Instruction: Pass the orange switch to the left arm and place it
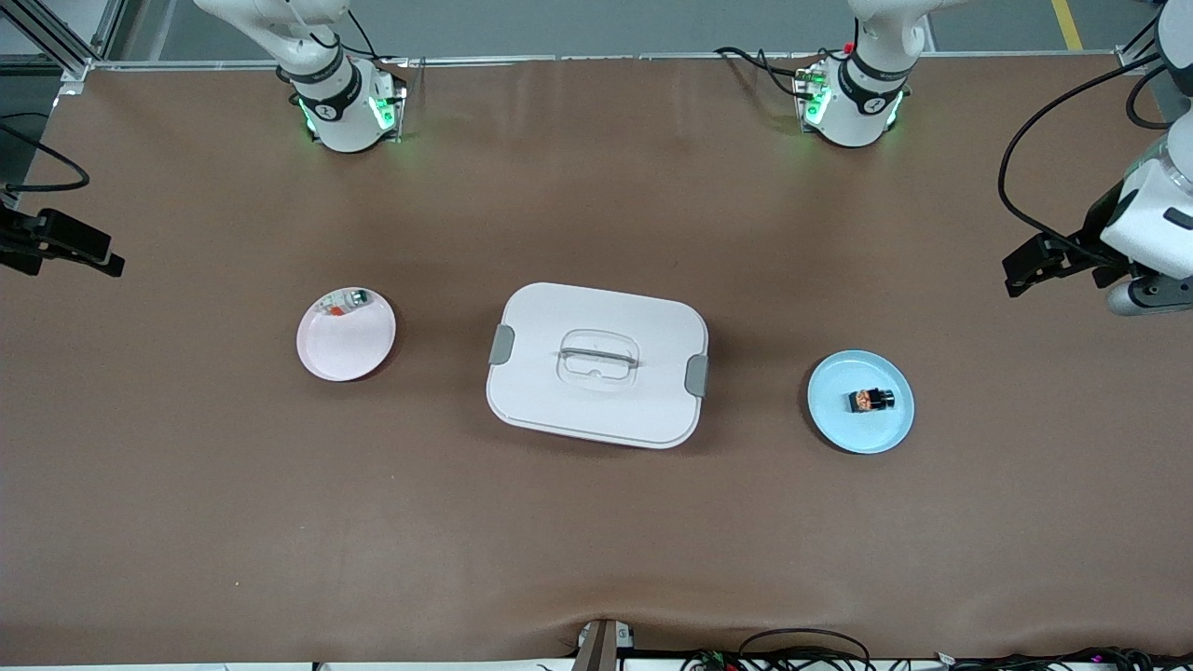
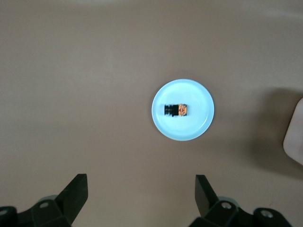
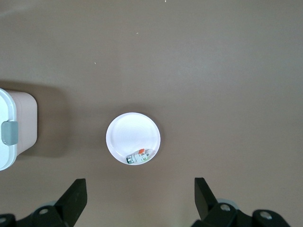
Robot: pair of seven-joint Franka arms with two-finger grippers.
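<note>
**Both grippers spread and high; orange switch on the blue plate**

Your left gripper (image 2: 139, 198) is spread wide and holds nothing. In its wrist view the two black fingers (image 2: 75, 191) frame bare brown tabletop (image 2: 71, 94), and the orange switch (image 2: 175, 109) lies well clear of them, flat on the middle of the blue plate (image 2: 189, 130). Only a corner of the box (image 2: 296, 142) shows at the edge of that picture.

Your right gripper (image 3: 139, 198) is likewise spread and empty. Its wrist view shows the pink plate (image 3: 130, 132), which reads almost white there, with a small clear-greenish part (image 3: 138, 156) bearing a red-orange bit lying against the plate's rim. One end of the box with a grey latch (image 3: 9, 132) shows at the side of that picture.

The front view gives you what neither wrist camera does: the whole layout at once. The box sits closed in the middle of the tabletop, lid handle (image 1: 597, 359) up and a latch at each end. The blue plate with the switch lies toward the left arm's end, slightly nearer the front camera than the box's centre. The pink plate lies toward the right arm's end, apart from the box. In that view the left gripper appears over the left arm's end of the tabletop, well apart from the blue plate; the right gripper shows as a dark shape at the picture's edge, over the right arm's end.
</note>
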